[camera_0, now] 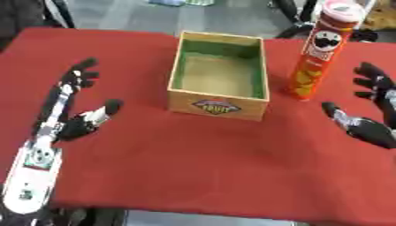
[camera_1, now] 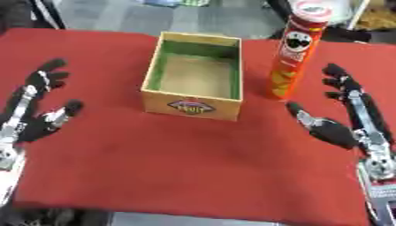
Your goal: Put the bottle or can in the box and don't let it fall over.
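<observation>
Can stands upright just right of the box — long axis vertical, not yet inside. Right hand is nearer, spread wide and holding nothing, can just up-left of it — left hand is far side of the box, also wide.

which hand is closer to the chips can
The right hand, open just right of the tall red can; the left hand lies beyond the box.

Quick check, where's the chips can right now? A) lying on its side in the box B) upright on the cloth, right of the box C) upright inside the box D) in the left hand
B: the chips can stands upright on the red cloth just right of the box, whose inside is empty; the right hand is open beside it, and the left hand holds nothing.
</observation>
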